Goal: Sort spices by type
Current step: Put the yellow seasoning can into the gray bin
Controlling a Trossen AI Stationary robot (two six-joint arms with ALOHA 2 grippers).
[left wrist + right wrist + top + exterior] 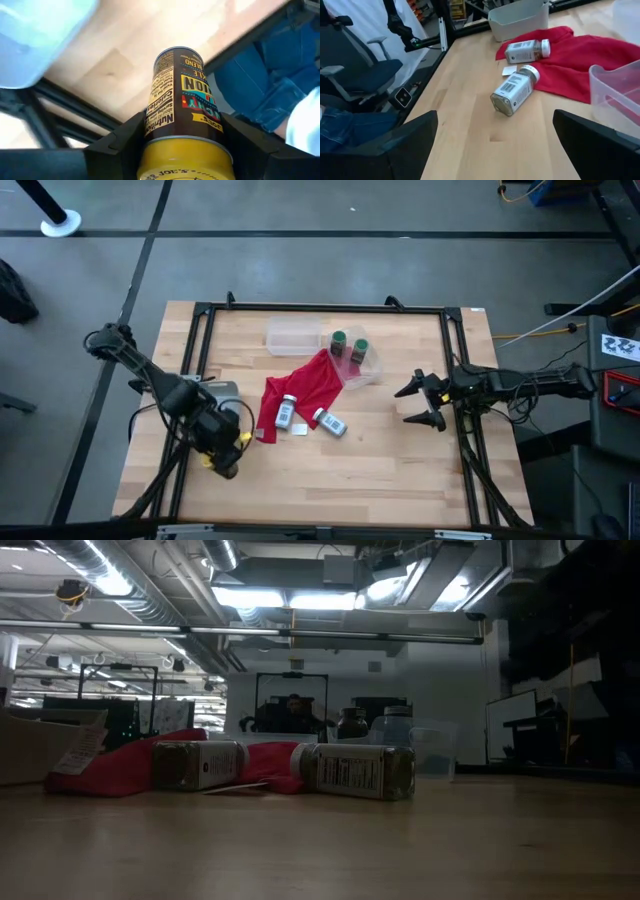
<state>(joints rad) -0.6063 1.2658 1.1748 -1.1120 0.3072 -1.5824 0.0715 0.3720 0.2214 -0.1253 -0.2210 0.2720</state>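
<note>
Yellow jar [182,125] pinched in left gripper [232,448] near table's left front, its lid cut off in wrist view | right gripper [428,402] spread wide, empty, by right edge | two silver-grey jars [287,412] [330,422] lying at red cloth [305,385] | two green-capped jars [339,341] [360,348] upright in clear tub [368,370], dim in low view

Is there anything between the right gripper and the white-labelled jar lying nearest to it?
Nothing visible. The right gripper is open at the table's right edge, and only bare wood lies between it and the nearest white-labelled jar, which lies on its side just off the red cloth.
</note>
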